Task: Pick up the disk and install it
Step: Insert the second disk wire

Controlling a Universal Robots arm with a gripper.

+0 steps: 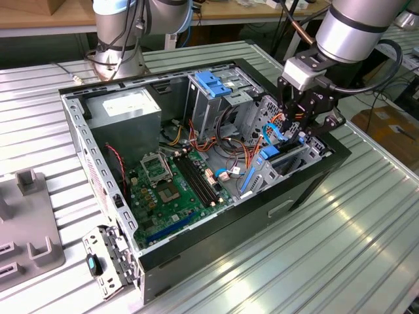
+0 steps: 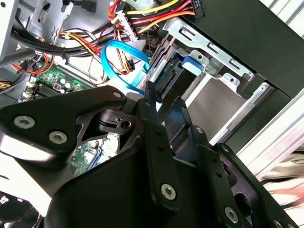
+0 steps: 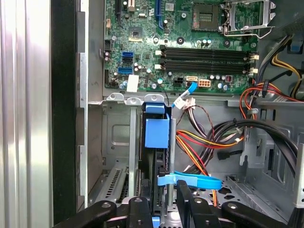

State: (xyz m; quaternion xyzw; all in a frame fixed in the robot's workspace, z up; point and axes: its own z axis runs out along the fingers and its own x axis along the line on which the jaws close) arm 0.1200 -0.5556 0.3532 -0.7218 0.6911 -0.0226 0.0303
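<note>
The disk (image 3: 156,130) stands on edge in the drive bay at the front end of the open computer case (image 1: 308,190), its blue plastic rail and tab facing up. In the exterior view the disk (image 1: 278,156) lies low in the bay at the exterior view's right, with my gripper (image 1: 302,131) directly over its outer end. In both wrist views my black fingers (image 3: 186,197) straddle that end. The gripper (image 2: 166,107) looks shut on the disk (image 2: 178,71), whose lower part is hidden inside the bay.
A blue data cable (image 3: 190,181) loops right beside the fingers, with bundles of red, yellow and black wires (image 3: 204,142) close by. The motherboard (image 1: 173,183), a grey power-supply box (image 1: 124,111) and a tall cage with a blue top (image 1: 216,85) fill the case. Grey fixtures (image 1: 29,222) sit on the table.
</note>
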